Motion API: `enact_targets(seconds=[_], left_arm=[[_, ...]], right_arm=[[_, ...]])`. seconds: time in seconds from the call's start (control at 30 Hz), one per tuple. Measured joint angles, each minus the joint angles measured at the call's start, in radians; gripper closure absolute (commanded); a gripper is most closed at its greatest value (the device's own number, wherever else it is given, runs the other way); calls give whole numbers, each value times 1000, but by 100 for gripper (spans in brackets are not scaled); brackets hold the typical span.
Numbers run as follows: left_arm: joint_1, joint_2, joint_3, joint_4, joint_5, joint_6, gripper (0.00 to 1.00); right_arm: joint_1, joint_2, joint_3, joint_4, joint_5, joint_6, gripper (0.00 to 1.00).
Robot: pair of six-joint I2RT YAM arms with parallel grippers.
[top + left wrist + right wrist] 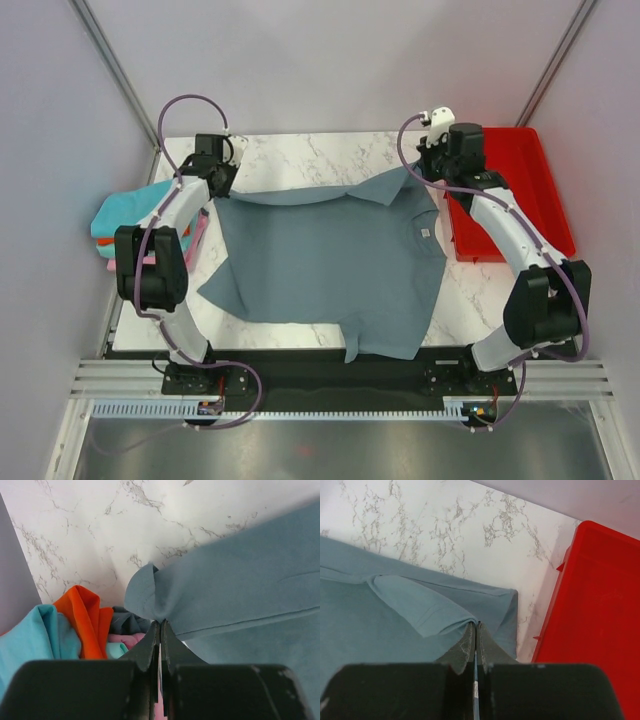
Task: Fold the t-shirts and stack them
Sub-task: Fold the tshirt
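Light: bright, even, from overhead.
Shadows: soft, faint on the bench.
Sharpness: overhead crisp; wrist views softer near the jaws.

L arm & R arm up now: white shells, fat black joint housings, black bases. Mauve cable loops off each wrist, more trailing by the bases. Small white block atop R wrist. L gripper, R gripper: matte black wedge fingers, edges chipped pale.
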Motion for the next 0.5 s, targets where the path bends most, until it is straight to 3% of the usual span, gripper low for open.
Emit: enact_targets(seconds=[0.5], left_arm=[[0, -57, -121, 0, 1, -7, 98]], right_arm=[[32, -157, -166, -99, -28, 53, 100]])
